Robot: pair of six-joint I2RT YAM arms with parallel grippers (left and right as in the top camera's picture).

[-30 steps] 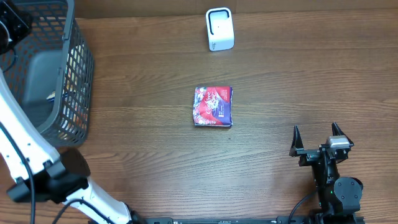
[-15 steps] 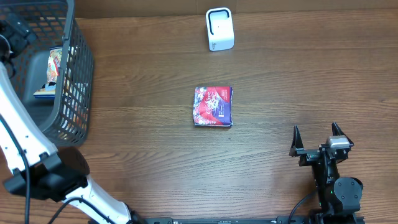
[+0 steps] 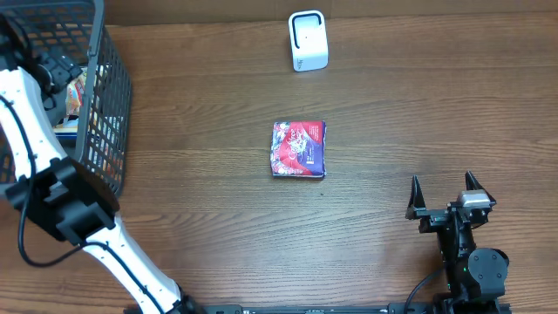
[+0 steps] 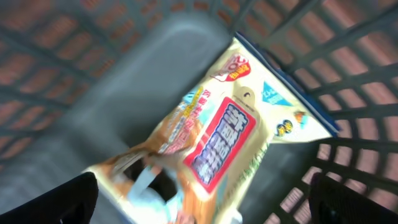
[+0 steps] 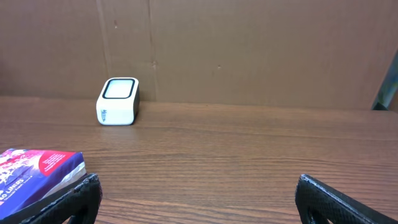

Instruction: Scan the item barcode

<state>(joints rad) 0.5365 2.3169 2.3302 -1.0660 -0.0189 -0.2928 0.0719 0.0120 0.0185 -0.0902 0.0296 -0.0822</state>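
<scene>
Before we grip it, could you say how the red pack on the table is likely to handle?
The red pack looks flat and plastic-wrapped, so probably soft and unlikely to roll. Lying flat on the smooth wooden table, it would likely slide rather than tip when pushed.

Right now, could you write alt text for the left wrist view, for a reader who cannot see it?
A yellow packet with a red label lies in a dark mesh basket, seen from above and blurred. The left fingers show as dark tips in the lower corners, wide apart, holding nothing.
</scene>
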